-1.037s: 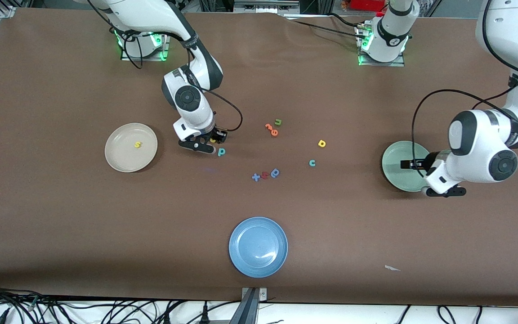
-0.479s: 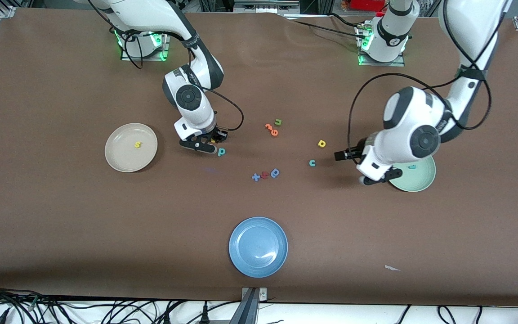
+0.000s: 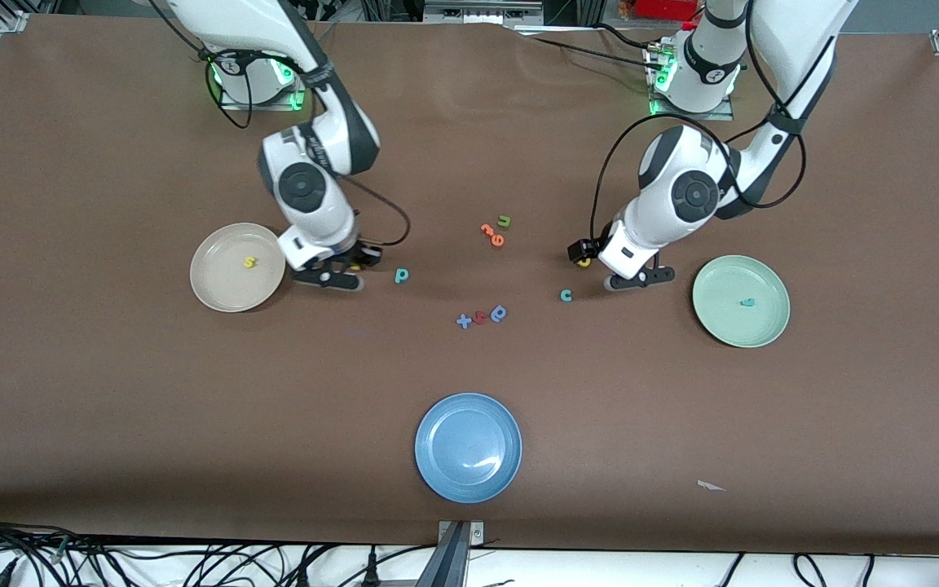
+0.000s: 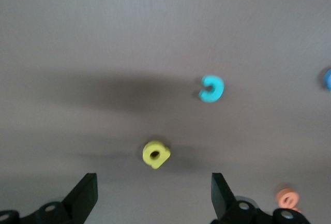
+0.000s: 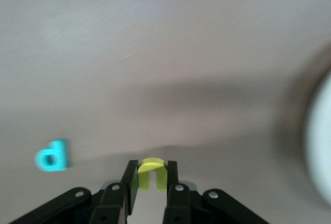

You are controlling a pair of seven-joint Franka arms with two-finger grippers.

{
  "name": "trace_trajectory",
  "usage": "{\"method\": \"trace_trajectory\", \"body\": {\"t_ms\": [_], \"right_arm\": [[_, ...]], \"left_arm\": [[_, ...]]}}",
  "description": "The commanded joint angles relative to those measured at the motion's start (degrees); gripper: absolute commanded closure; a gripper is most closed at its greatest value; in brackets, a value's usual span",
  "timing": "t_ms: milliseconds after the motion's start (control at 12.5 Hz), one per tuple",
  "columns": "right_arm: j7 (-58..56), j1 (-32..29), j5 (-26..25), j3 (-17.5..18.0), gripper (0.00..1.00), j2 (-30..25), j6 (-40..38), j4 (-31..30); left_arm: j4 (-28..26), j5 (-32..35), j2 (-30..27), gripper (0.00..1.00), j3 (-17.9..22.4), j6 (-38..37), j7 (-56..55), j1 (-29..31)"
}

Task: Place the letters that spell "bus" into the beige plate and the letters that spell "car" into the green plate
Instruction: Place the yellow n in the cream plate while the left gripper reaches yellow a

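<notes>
Foam letters lie scattered over the matte brown worktop [image 3: 111, 408]. The yellow "u" [image 5: 152, 173], a chunky arch shape, is pinched between the black jaws of the right gripper [image 3: 349, 265], which hangs just beside the beige plate [image 3: 217, 293], between it and the teal "p" [image 3: 401, 275]. That stem-and-bowl letter lies flat on the worktop. The yellow "s" [image 3: 250, 262] rests inside the beige plate, a smooth round dish with a shallow rim, at the right arm's end.

At the left arm's end, the pale green plate [image 3: 722, 318], same round shape, holds the thin teal "r" [image 3: 748, 302]. The left gripper [image 3: 586, 257] is low over the yellow "a" [image 4: 155, 154], its jaws spread wide with the round-bowled letter between them, not touching it. The teal "c" [image 3: 566, 295], a curled open ring, lies near it, closer to the front camera.

In the middle of the worktop sit two orange letters [image 3: 492, 235] touching a green "u" [image 3: 504, 221]. Nearer to the front camera lie a blue cross-shaped piece [image 3: 464, 321], a small red piece [image 3: 480, 317] and a blue round-bowled letter [image 3: 499, 312] in a tight row. A glossy blue plate [image 3: 437, 473] sits nearest to the front camera, well apart from the letters.
</notes>
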Motion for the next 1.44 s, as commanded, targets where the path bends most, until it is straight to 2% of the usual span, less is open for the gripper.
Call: {"method": "trace_trajectory", "body": {"t_ms": [0,160,399,479,638,798,878,958,1037,1117,1357], "right_arm": [[-10.7,0.5,0.0,-5.5,0.85,-3.0,-5.3,-1.1],[-17.3,0.4,0.2,-9.4,0.85,-3.9,-9.8,-1.4],[-30.6,-0.4,1.1,-17.0,0.84,-4.1,-13.7,-3.0],[-32.5,-1.4,1.2,-17.5,0.84,-4.1,-12.9,-4.4],[-35.0,-4.0,1.1,-17.5,0.81,-3.3,-11.7,-5.5],[-36.8,-6.0,1.2,-17.5,0.61,-1.9,-10.5,-5.5],[-36.9,-6.0,1.2,-17.5,0.44,-1.7,-10.0,-5.5],[-36.9,-6.0,1.2,-17.4,0.32,-1.7,-10.1,-5.5],[-36.6,-5.9,1.2,-17.0,0.26,-2.5,-10.8,-5.4],[-35.9,-5.7,1.1,-16.3,0.28,-4.0,-11.8,-4.7],[-28.0,-5.6,1.1,-10.8,0.31,-5.1,-17.9,1.2]], "left_arm": [[-1.5,2.0,-0.2,0.06,0.2,0.9,-1.3,-1.3],[-1.3,7.3,1.6,0.06,0.2,2.6,-5.2,-1.7],[0.4,13.7,4.2,0.06,0.3,3.8,-10.5,-1.8],[1.0,15.0,4.9,0.06,0.3,3.8,-11.1,-1.8],[3.0,15.9,6.6,0.06,0.4,3.8,-12.7,-1.9],[4.1,17.4,8.3,0.10,0.5,3.8,-13.7,-2.3],[4.0,18.8,8.6,0.12,0.5,3.8,-14.4,-2.2],[4.0,19.6,8.6,0.17,0.5,3.8,-15.1,-2.1],[4.0,19.8,8.6,0.22,0.5,3.7,-15.2,-2.2],[4.0,19.9,8.6,0.29,0.5,3.7,-15.4,-2.2],[3.9,19.9,8.6,0.36,0.3,3.1,-15.8,-2.3]]}}
